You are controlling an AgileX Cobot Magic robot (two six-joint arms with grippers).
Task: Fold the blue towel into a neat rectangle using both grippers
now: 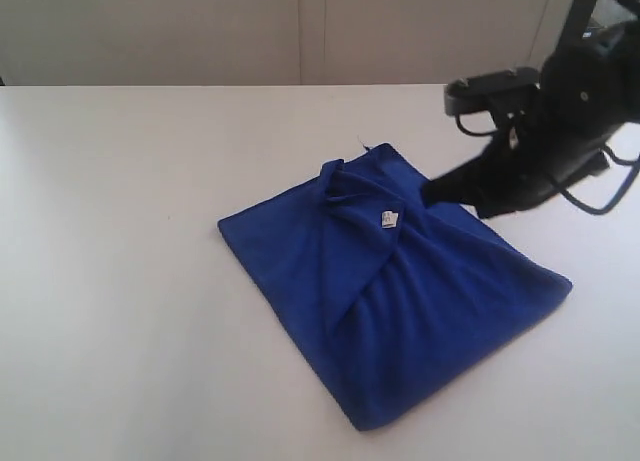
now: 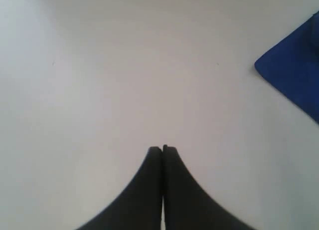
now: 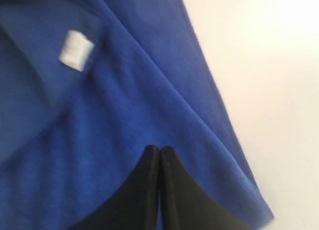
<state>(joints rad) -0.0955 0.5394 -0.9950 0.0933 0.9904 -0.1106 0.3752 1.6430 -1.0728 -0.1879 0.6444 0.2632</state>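
One soft, creased, diamond-shaped blue towel (image 1: 430, 311)

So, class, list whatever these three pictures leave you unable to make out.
White tag: print blurred in the right wrist view, too small in the exterior view.
Blue towel: cut off by the left wrist view's edge; only a corner shows.
Right gripper: whether cloth is pinched; its dark tips hide it.
Left gripper: outside the exterior view.

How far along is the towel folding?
Done: flaps of the blue towel already lie folded over its middle, white tag up. In hand: nothing visibly gripped; the right hand is shut over the cloth, the left hand shut over the table. Left: squaring the uneven outline.
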